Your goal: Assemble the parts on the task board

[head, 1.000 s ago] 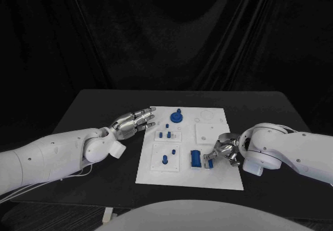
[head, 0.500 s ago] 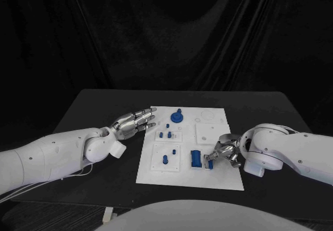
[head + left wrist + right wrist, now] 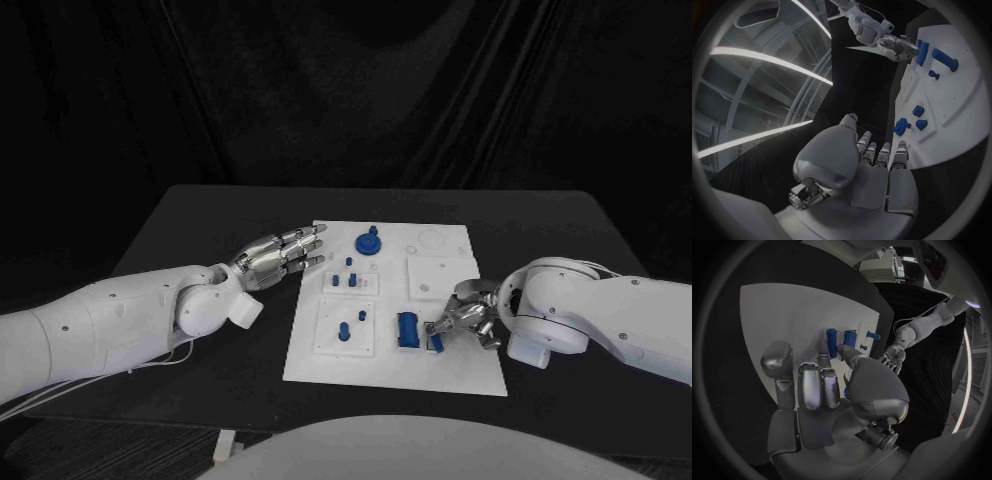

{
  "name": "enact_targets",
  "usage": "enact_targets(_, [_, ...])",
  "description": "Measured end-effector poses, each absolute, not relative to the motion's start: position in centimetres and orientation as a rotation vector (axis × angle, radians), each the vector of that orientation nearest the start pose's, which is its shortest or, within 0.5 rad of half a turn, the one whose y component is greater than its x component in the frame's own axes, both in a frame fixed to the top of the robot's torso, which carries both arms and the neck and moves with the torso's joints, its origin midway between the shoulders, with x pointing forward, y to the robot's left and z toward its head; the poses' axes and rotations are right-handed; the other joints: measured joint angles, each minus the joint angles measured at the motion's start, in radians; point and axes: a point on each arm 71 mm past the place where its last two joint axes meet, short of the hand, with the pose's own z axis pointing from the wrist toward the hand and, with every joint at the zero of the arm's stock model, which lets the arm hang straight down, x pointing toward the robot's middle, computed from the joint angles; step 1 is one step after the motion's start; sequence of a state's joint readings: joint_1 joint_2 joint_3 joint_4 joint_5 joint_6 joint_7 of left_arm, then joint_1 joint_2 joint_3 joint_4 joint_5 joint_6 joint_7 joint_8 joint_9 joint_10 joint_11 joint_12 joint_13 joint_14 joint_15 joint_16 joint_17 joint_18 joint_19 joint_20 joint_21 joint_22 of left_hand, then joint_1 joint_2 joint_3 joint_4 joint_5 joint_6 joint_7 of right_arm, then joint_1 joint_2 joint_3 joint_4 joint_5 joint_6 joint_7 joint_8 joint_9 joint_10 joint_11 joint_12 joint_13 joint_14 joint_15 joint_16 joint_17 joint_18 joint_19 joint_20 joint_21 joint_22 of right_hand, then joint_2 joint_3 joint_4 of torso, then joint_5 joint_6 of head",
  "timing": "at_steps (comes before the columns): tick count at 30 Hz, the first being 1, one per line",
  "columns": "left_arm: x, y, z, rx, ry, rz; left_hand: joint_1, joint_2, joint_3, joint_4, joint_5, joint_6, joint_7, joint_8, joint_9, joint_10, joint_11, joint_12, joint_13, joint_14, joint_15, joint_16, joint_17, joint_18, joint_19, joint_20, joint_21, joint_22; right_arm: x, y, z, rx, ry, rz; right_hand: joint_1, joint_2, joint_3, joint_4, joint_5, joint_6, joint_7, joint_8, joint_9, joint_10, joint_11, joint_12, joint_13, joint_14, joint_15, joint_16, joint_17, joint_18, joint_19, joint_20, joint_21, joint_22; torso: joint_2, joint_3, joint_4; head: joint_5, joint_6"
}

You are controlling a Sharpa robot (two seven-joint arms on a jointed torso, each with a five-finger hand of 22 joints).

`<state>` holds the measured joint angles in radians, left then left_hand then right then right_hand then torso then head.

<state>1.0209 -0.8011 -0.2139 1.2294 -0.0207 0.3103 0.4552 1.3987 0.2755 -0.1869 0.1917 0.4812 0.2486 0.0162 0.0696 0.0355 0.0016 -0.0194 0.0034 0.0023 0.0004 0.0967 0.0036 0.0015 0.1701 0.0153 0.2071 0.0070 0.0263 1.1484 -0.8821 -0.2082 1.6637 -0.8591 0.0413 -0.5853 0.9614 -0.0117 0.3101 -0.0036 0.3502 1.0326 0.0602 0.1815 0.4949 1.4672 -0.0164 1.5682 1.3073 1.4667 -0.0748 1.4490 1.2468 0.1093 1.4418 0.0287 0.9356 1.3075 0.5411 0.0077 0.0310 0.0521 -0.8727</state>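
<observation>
On the board: the white board [image 3: 433, 370] lies mid-surface, and the work sits at its near right, under the right hand [image 3: 464, 322].
Right fingers: curled down beside a tall blue block [image 3: 408, 331], with a smaller blue part [image 3: 436, 341] at their tips; they seem to pinch that part, though I cannot tell how firmly.
Left fingers: the left hand [image 3: 274, 255] hovers just off the board's left edge, fingers [image 3: 299, 236] straight and apart, holding nothing.
Other parts: a round blue knob [image 3: 369, 241] stands just beyond the left fingertips; small blue pegs [image 3: 346, 279] sit a little farther in; another blue piece [image 3: 343, 329] lies in a recess between the two hands.
Step in hand: likely seating the small part next to the block.
Risk, tilt: if the part goes in crooked, it may jam against the block or the slot's edge.
Risk, slip: a light pinch could let the part drop flat on the board, away from the fingertips.
Risk, board: nothing visibly holds the board, so a sideways push from the right fingers could slide it.
Risk, sight: the right fingers cover the part from above, so misalignment would be hard to catch.
Surface: black [image 3: 216, 210], matte, bare round the board.
Room: dark curtain behind; the wrist views show bright light strips overhead.
</observation>
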Motion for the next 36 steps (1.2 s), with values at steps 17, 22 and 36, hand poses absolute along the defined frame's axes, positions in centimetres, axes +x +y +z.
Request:
enact_targets(17, [44.4, 25.2, -33.0, -1.218, 1.832, -1.788, 0.0, 0.0, 0.0, 0.0, 0.0, 0.004, 0.004, 0.004, 0.001, 0.0, 0.0, 0.0, 0.0, 0.0, 0.0, 0.0, -0.001, 0.0, 0.0, 0.0, 0.0, 0.0, 39.7, -20.6, -29.7, 0.382, 2.591, 0.439, -0.1, 0.016, -0.09, 0.134, -0.072, 0.0, 0.0, -0.001, -0.01, 0.0, 0.0, 0.0, 0.001, 0.0, 0.0, 0.0, -0.004, 0.0, 0.0, 0.0, -0.007, 0.0, 0.0, 0.0, 0.0001, 0.0, 0.0])
enact_targets(22, [44.4, 25.2, -33.0, -1.219, 1.834, -1.787, 0.0, 0.0, 0.0, 0.0, 0.0, 0.004, 0.004, 0.004, 0.001, 0.0, 0.0, 0.0, 0.0, 0.0, 0.0, 0.0, -0.001, 0.0, 0.0, 0.0, 0.0, 0.0, 39.6, -20.9, -29.6, 0.393, 2.584, 0.441, -0.104, 0.02, -0.1, 0.15, -0.072, 0.0, 0.0, -0.001, -0.01, 0.0, 0.0, 0.0, 0.001, 0.0, 0.0, 0.0, -0.004, 0.0, 0.0, 0.0, -0.007, 0.0, 0.0, 0.0, 0.0, 0.002, 0.0])
enact_targets(36, [44.4, 25.3, -33.0, -1.221, 1.836, -1.785, 0.0, 0.0, 0.003, -0.003, 0.0, 0.007, 0.007, 0.004, 0.002, 0.0, 0.0, 0.0, 0.0, 0.0, 0.0, 0.0, -0.001, 0.0, 0.0, 0.0, 0.0, 0.0, 38.4, -22.2, -27.6, 0.383, 2.482, 0.524, 0.102, 0.003, -0.11, 0.023, -0.058, -0.011, -0.023, 0.138, 0.11, -0.001, -0.02, 0.0, 0.0, 0.0, -0.019, 0.015, 0.039, 0.0, 0.007, -0.012, 0.02, 0.0, 0.0, 0.0001, 0.0, 0.004, 0.0])
